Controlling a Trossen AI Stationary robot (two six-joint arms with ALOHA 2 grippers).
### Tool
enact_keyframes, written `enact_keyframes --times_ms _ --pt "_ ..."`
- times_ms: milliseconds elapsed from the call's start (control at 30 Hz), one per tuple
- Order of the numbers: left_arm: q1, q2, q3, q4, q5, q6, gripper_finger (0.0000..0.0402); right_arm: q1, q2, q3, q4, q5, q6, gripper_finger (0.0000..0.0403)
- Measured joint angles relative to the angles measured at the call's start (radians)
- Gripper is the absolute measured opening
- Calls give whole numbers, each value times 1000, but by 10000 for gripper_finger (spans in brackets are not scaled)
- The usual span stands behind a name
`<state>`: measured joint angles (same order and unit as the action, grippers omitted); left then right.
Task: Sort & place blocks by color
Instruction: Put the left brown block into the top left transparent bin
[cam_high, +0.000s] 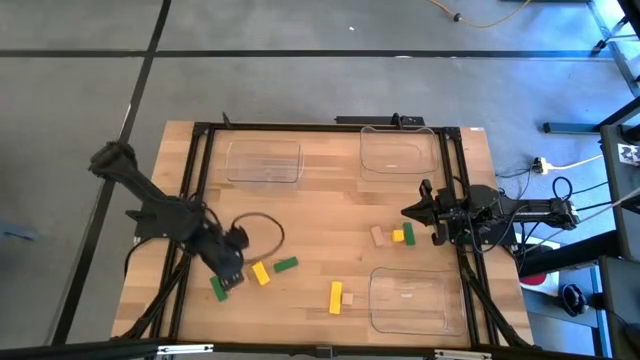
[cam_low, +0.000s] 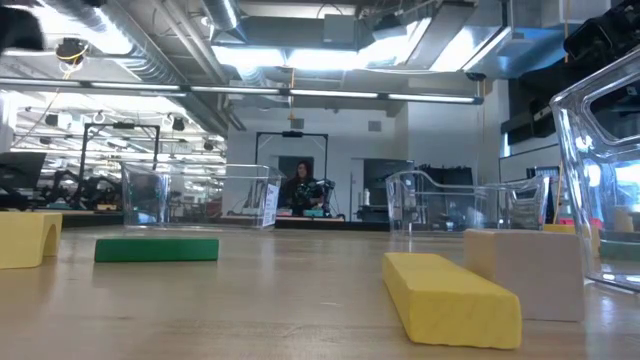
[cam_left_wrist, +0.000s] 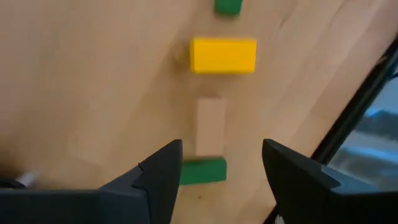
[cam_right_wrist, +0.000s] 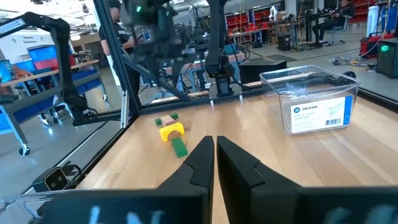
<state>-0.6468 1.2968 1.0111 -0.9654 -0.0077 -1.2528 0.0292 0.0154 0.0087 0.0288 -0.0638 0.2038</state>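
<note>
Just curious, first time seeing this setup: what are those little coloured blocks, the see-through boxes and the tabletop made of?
The yellow block looks like painted wood: matte, with slightly rough edges. The tan block beside it seems bare, unpainted wood. The clear trays look like thin glossy plastic; you see the table through them. The tabletop appears to be light wood, with visible plank lines.

You see the blocks lying flat on the worktop in three groups. On the near left: a green bar (cam_high: 219, 287), a yellow block (cam_high: 261, 273), a green bar (cam_high: 286, 265). Near the middle: a yellow bar (cam_high: 335, 297) touching a tan cube (cam_high: 348, 297). On the right: tan (cam_high: 380, 236), yellow (cam_high: 398, 236) and green (cam_high: 409, 234) blocks close together.
</note>
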Motion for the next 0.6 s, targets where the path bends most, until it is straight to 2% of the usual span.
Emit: enact_keyframes --times_ms 133,267,600 --pt "0 103 0 19 53 -2 250 0 0 0 0 0 0 23" --pt "0 193 0 75 60 39 274 0 0 0 0 0 0 23" --pt "-38 330 0 99 0 82 275 0 0 0 -1 0 0 23"
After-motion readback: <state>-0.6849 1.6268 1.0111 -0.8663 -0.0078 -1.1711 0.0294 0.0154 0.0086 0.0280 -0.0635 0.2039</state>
